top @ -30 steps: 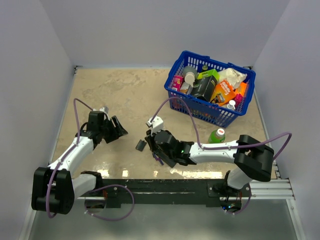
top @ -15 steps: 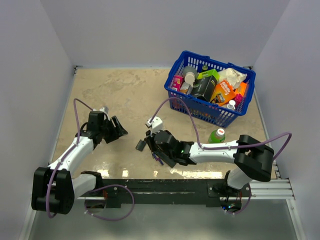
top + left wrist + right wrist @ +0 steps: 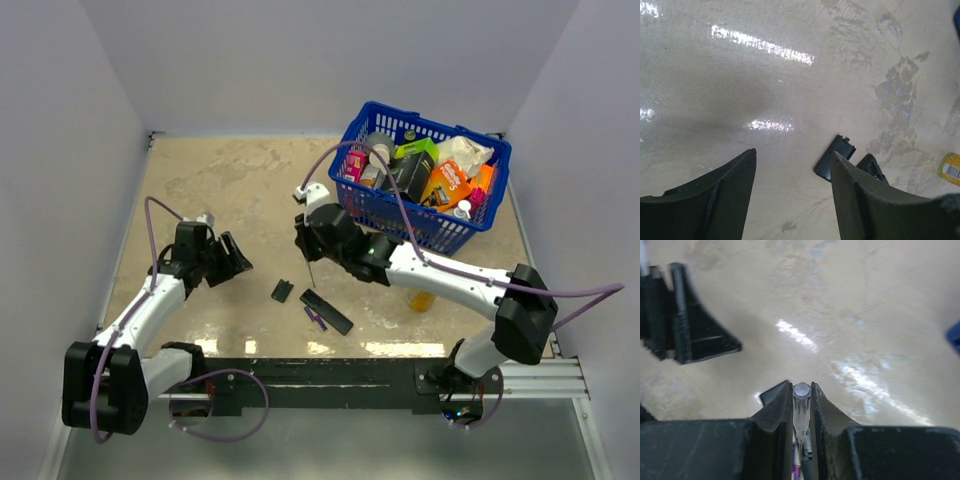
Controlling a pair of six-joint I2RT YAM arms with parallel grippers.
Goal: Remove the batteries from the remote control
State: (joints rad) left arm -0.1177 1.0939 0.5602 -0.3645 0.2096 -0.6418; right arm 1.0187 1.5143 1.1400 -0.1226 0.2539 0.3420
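Currently flat on the beige table point(image 3: 230, 190), close to its near edge: the remote control point(image 3: 327, 311). Lies on a diagonal, far end toward the left. Right against its near-left long side: the batteries point(image 3: 315, 320), thin purplish slivers on the tabletop, outside the black bar; exact count hard to tell. Just left of the remote and apart from it: a short black cover piece point(image 3: 282, 291).

Beyond that group, clear of the remote: the right gripper point(image 3: 308, 248). Pinches a thin grey stick point(image 3: 311, 272) between fingers pressed tight together, seen end-on from the right wrist. Points the stick down toward the remote's far end; contact there not decidable.

Well to the left: the left gripper point(image 3: 238, 258). Hangs low over bare tabletop with fingers spread wide, holding nothing. Looks, from its wrist view, past the right fingertip at the cover piece and at one end of the remote behind it.

At the far right, well apart from the remote: a blue basket point(image 3: 440, 123) packed with boxes and bottles. Under the right forearm: a yellowish item point(image 3: 421, 300), mostly hidden, kind unclear.
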